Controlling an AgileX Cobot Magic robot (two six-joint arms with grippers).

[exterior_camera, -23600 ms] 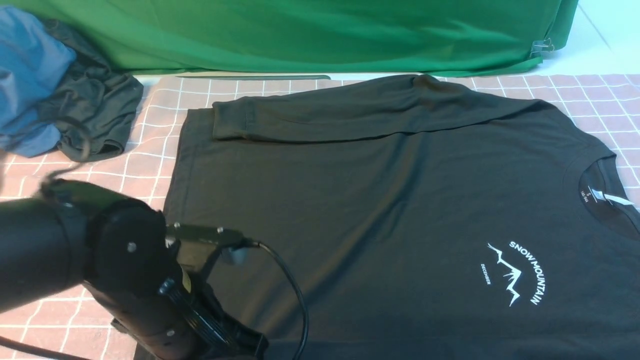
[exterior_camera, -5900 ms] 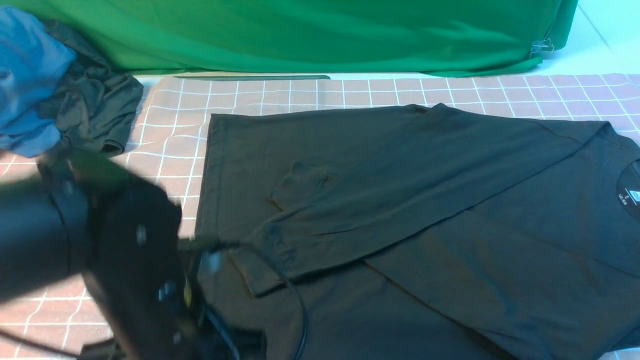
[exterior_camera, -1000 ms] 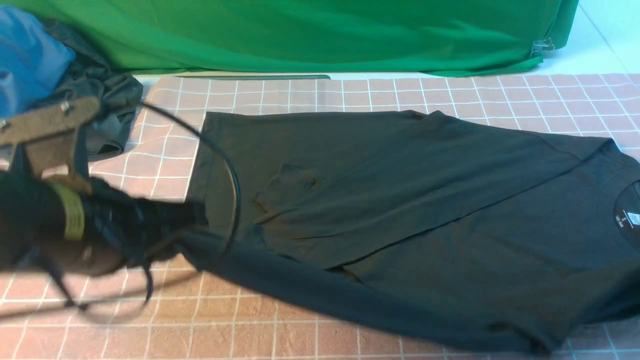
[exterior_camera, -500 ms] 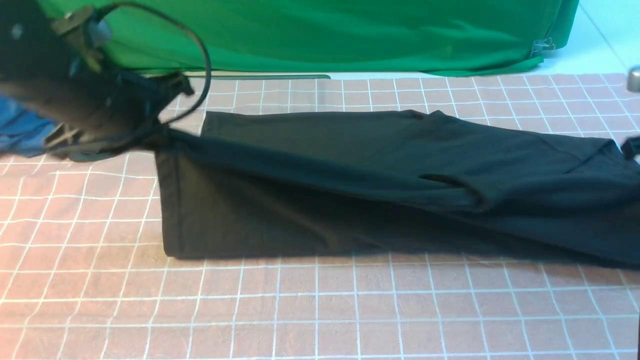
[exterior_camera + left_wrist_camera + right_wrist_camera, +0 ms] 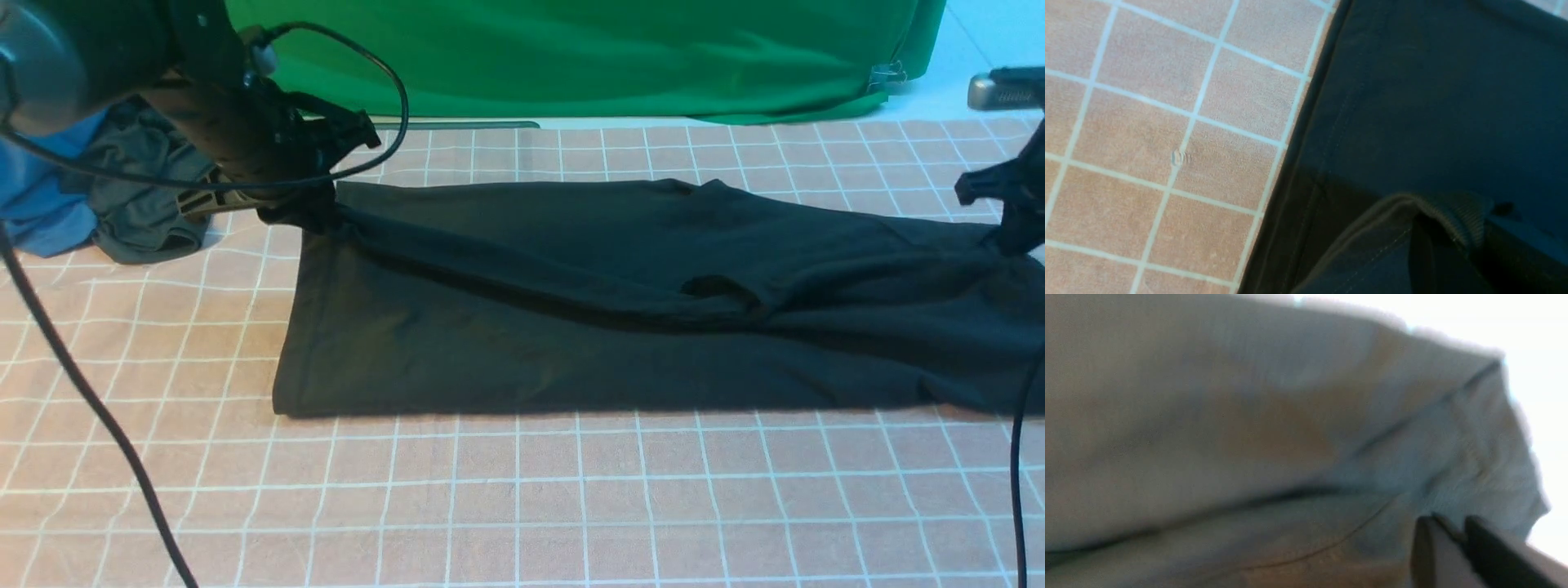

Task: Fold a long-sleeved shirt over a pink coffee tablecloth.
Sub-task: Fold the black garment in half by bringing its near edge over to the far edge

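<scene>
Front view showed me one long-sleeved shirt (image 5: 571, 327), black and soft, folded lengthwise into a long band across the middle of the one pink coffee tablecloth (image 5: 522, 506), with no print showing. My left gripper (image 5: 314, 208) was clamped on the shirt's far left corner, bunching it. My right gripper (image 5: 1011, 233) sat at the shirt's right end; I could not tell whether it gripped. Beyond lay one green cloth (image 5: 612, 57), one blue garment (image 5: 37, 212) and one grey-green garment (image 5: 139, 204).

Bare tablecloth (image 5: 522, 506) lies open before the shirt (image 5: 571, 343); heaped clothes (image 5: 139, 212) and a green cloth (image 5: 612, 57) hem the far side.
</scene>
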